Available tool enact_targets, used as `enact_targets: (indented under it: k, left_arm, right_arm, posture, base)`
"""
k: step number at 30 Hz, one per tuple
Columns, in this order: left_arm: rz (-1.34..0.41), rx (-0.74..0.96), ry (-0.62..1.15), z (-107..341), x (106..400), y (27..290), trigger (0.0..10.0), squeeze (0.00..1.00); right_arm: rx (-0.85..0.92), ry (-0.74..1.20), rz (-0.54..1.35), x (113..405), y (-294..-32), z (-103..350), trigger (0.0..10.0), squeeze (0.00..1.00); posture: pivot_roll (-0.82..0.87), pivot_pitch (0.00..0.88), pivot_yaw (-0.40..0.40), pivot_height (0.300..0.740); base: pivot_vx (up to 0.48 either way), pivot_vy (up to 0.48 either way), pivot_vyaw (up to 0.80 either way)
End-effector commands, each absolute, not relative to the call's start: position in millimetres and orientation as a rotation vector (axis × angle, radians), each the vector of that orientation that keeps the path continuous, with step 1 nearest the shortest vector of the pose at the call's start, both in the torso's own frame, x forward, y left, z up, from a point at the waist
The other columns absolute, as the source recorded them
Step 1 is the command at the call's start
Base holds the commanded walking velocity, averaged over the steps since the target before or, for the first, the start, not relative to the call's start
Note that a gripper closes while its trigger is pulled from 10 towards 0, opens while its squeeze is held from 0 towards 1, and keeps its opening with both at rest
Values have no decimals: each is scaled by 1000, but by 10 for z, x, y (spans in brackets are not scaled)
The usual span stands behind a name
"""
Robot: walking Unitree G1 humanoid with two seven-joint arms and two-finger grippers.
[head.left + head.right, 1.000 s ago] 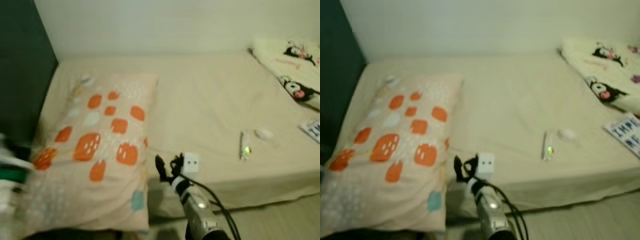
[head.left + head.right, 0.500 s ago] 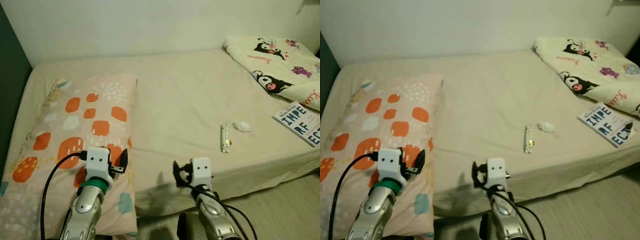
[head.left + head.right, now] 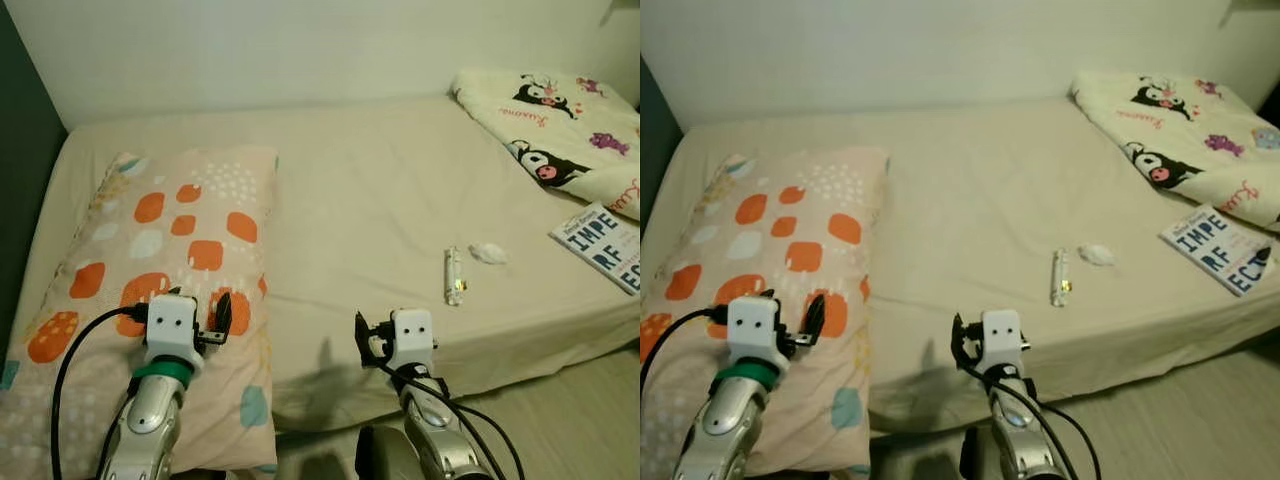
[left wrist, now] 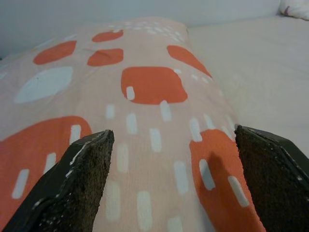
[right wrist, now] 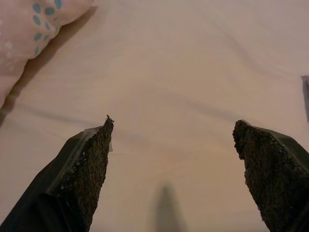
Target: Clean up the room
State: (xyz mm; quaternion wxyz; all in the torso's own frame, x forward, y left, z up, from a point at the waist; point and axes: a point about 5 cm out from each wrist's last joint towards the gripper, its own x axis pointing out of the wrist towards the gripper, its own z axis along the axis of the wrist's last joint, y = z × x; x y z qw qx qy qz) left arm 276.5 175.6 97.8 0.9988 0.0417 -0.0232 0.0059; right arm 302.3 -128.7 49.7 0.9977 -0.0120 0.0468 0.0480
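Since a moment ago, left end effector (image 3: pixel 222 312) has dropped lower over the pillow (image 3: pixel 170 250), both end effectors spread, right end effector (image 3: pixel 362 335) above the bed (image 3: pixel 380 190); nothing grasped yet.

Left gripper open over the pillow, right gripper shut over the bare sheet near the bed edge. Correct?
Not quite. The right gripper is open: the right wrist view shows its fingers spread wide over the bare sheet. The rest holds: the left gripper is open over the pillow.
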Motion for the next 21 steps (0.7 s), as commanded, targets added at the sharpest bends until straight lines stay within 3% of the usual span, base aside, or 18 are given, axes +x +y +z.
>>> enact_targets:
  k: [1,21]
  left_arm:
    - [15,86,-48,959,2735,1744,10000,0]
    - [-11,86,-31,910,2708,1690,10000,0]
  right_arm:
    - [-17,116,87,3006,-1281,460,10000,0]
    - [-1,122,84,2975,-1267,434,10000,0]
  posture:
    - [38,41,-6,635]
    - [41,20,2,715]
  base:
    - [0,0,0]
    - [0,0,0]
